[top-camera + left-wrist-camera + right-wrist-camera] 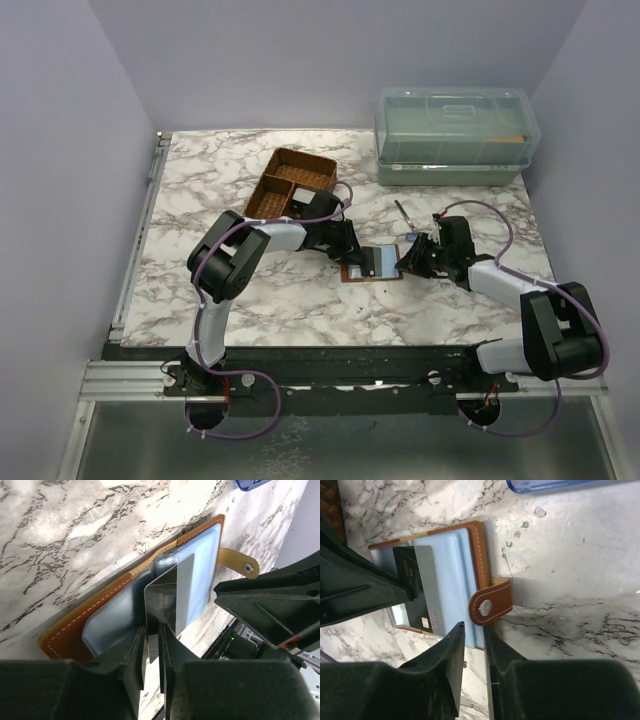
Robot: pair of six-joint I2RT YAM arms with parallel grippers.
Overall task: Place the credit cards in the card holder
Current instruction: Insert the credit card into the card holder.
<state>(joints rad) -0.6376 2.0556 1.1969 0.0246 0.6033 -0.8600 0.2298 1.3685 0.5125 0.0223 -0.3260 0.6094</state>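
Observation:
The brown card holder point(372, 263) lies open on the marble table between my two grippers, its pale blue pockets point(200, 565) facing up. My left gripper point(152, 630) is slightly open at a dark grey credit card point(167, 597), which stands tilted with its far edge in the blue pocket. The card also shows in the right wrist view point(420, 587). My right gripper point(472, 630) is nearly closed on the holder's near edge beside the snap tab point(490, 607). A blue see-through plastic object lies on the table beyond the holder.
A brown divided basket tray point(290, 182) stands behind the left arm. A clear lidded box point(455, 135) stands at the back right. A thin dark stick-like tool point(403, 213) lies behind the holder.

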